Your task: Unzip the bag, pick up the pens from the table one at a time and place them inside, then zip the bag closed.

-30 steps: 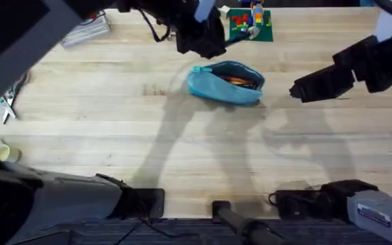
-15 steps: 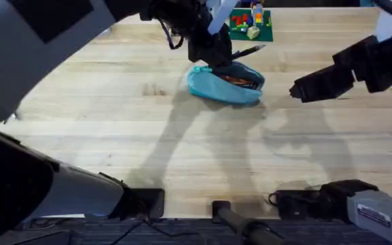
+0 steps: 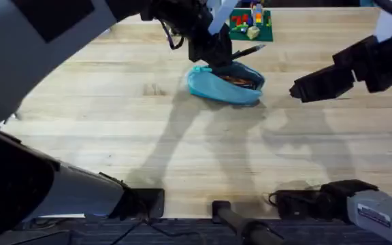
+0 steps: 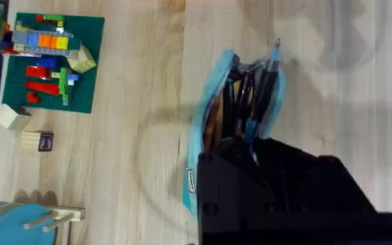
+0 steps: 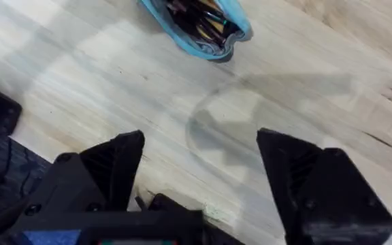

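Left gripper point(image 3: 218, 56) is hovering right over the open bag point(image 3: 224, 83), at its far-left end. A dark pen point(image 3: 247, 51) is sticking out from under the gripper toward the right, above the bag's far edge. It's looking pinched there, but I cannot tell for sure whether the gripper is closed on it; the contact is hidden behind the gripper body.

Bag is lying on the surface point(image 3: 182, 143) near the far middle, zipper undone, mouth gaping. In the left wrist view the bag point(image 4: 203, 122) is showing several dark pens point(image 4: 247, 102) inside, tips poking toward the open end, with the gripper housing covering the near end.

Right gripper point(image 3: 303, 88) is hanging off to the right of the bag, apart from it, touching nothing. The right wrist view is showing the right gripper point(image 5: 199, 160) spread wide with bare wood between the fingers point(image 5: 118, 163), and the bag point(image 5: 196, 24) farther off with pens inside.

Green baseplate with bricks point(image 3: 250, 24) is sitting just behind the bag.
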`<control>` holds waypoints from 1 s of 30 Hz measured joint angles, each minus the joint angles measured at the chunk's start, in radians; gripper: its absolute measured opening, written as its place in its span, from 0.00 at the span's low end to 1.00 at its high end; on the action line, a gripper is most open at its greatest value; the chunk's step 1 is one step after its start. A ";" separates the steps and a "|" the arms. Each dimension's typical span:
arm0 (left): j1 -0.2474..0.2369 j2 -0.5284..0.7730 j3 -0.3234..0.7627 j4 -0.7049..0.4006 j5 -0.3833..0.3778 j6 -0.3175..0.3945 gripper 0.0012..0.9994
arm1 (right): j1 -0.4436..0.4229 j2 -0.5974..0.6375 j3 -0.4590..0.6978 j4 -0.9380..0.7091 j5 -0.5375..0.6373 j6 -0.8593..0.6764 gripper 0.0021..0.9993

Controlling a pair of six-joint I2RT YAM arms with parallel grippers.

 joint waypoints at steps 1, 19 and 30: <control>0.000 0.000 0.000 0.004 0.000 0.000 0.04 | 0.000 0.000 0.000 0.000 0.000 0.000 1.00; -0.007 0.035 0.000 0.018 0.000 0.000 0.04 | 0.000 0.000 0.000 0.000 0.000 0.000 1.00; -0.019 0.145 0.000 0.084 0.000 0.000 0.04 | 0.000 0.000 0.000 0.000 0.000 0.000 1.00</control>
